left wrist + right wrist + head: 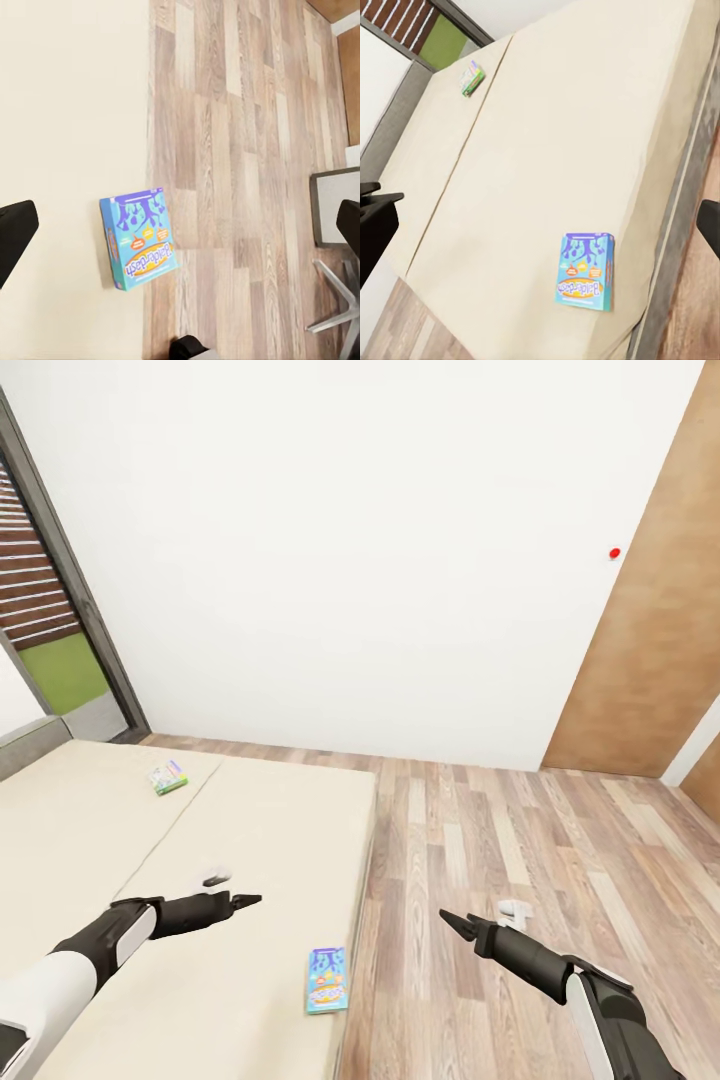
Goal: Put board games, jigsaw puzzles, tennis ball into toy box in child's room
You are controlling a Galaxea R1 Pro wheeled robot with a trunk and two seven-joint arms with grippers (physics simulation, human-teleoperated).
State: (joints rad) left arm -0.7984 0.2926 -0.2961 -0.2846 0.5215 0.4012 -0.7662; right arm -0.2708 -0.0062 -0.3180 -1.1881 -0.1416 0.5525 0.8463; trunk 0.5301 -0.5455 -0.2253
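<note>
Blue board game (327, 980) flat at bed (120, 840) edge, likely light, stiff: pinch overhanging long edge; left gripper (250, 900), right gripper (450, 918) spread wide, empty.

Flat, even simulator light is filling the room, leaving the white wall (350, 560) bright and free of glare. Daylight is showing through the window (50, 620). The blue board game (327, 980) is casting only a faint shadow on the beige bed (150, 840). Straight edges are leaning at the head view's margins, and fine print is blurring slightly.

Two board games lie on the bed (120, 830): one (327, 980) near its edge, the other (167, 777) farther back.
</note>
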